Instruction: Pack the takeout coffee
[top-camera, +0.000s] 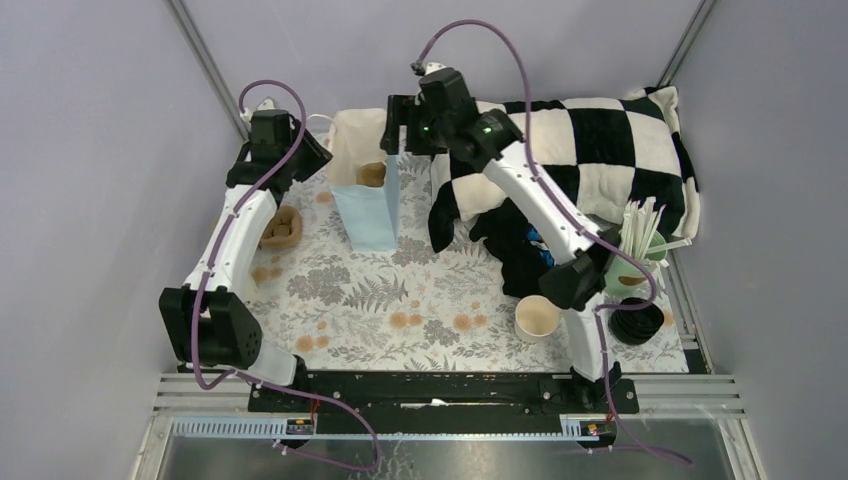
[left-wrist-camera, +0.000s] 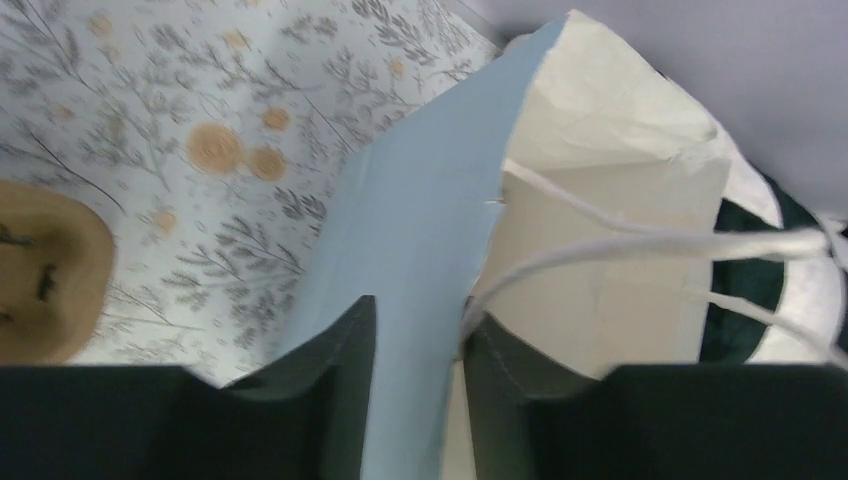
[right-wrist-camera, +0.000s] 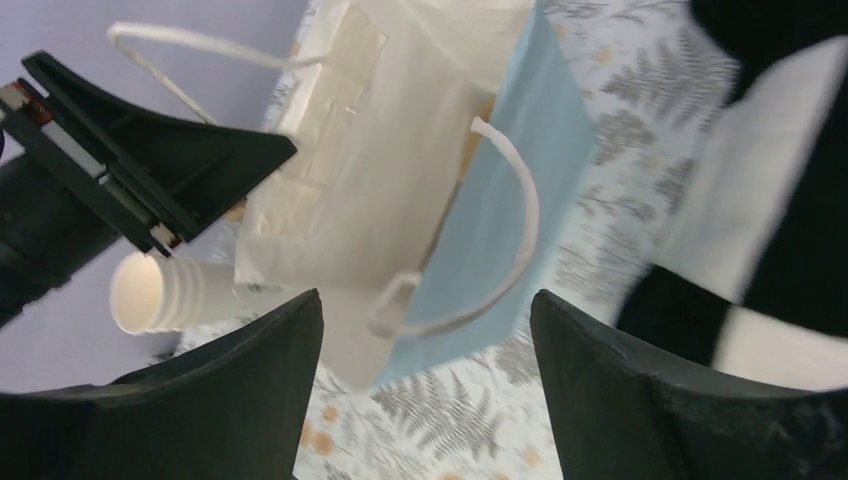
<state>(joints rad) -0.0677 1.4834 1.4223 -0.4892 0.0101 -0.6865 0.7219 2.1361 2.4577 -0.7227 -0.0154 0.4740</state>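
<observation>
We see a surface (top-camera: 420, 300) covered in a pale fern-and-flower print. A light-blue paper bag (top-camera: 368, 215) stands upright toward the far side, with a brown moulded tray (top-camera: 282, 228) just left of it and a stack of nested cream cups (right-wrist-camera: 165, 292) on its side next to it. At the right lie a black-and-white checked blanket (top-camera: 590, 150) and a black cloth (top-camera: 515, 245); toward the near edge stand a lidless cream paper cup (top-camera: 538, 318), black lids (top-camera: 637, 325) and a mint-green cup of straws (top-camera: 640, 262).

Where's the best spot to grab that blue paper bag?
Probably the top edge of a wall, from above, one jaw inside, one outside: the light blue paper bag stands upright with its mouth open, leaving that thin rim exposed, while its white handles flop sideways.
</observation>
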